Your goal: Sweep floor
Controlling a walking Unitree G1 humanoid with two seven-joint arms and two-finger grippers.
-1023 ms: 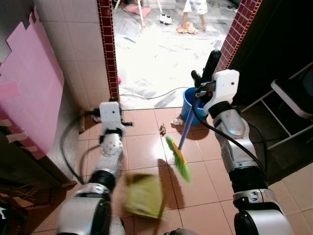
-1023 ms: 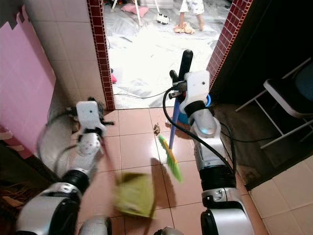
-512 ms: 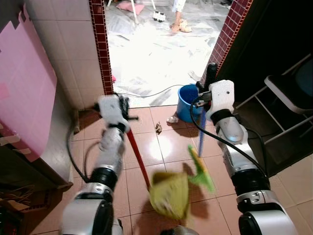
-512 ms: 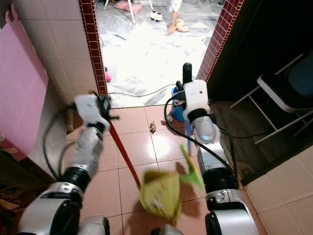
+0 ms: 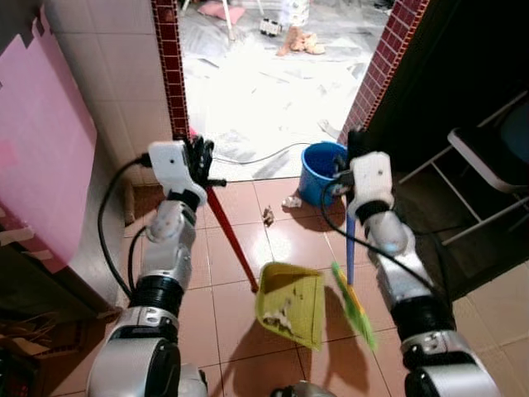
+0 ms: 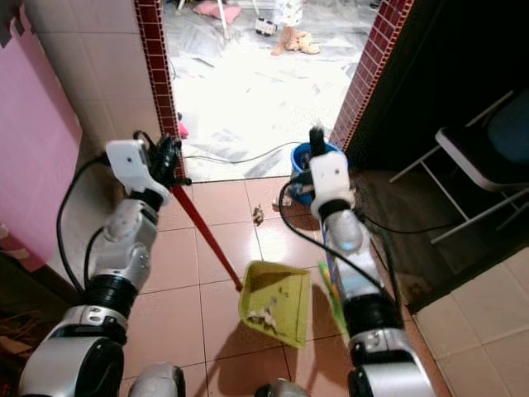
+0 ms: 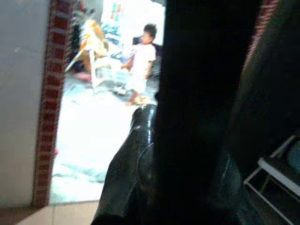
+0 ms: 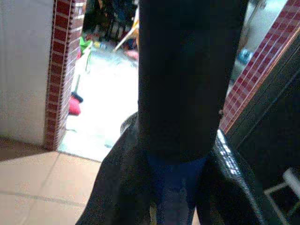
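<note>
My left gripper (image 5: 200, 154) is shut on the top of the red handle (image 5: 231, 240) of a yellow-green dustpan (image 5: 291, 304). The pan hangs above the brown floor tiles with bits of debris in it. To its right, my right gripper (image 5: 354, 142) is shut on a blue broom handle (image 5: 350, 248). The broom's green bristles (image 5: 355, 296) hang beside the pan's right edge. The blue handle (image 8: 176, 187) sits between the black fingers in the right wrist view. A small scrap (image 5: 269, 217) and a white bit (image 5: 291, 201) lie on the tiles beyond the pan.
A blue bucket (image 5: 321, 157) stands at the doorway, behind the right gripper. Red brick door posts (image 5: 167, 66) frame a bright room where a person (image 5: 293, 12) stands. A cable (image 5: 256, 157) crosses the threshold. A pink sheet (image 5: 41, 141) covers the left wall; a chair (image 5: 488, 157) stands right.
The dustpan has swung right and hangs above the tiles, now sharp with debris inside. The broom head is still on the right side of the pan. The camera has shifted.
</note>
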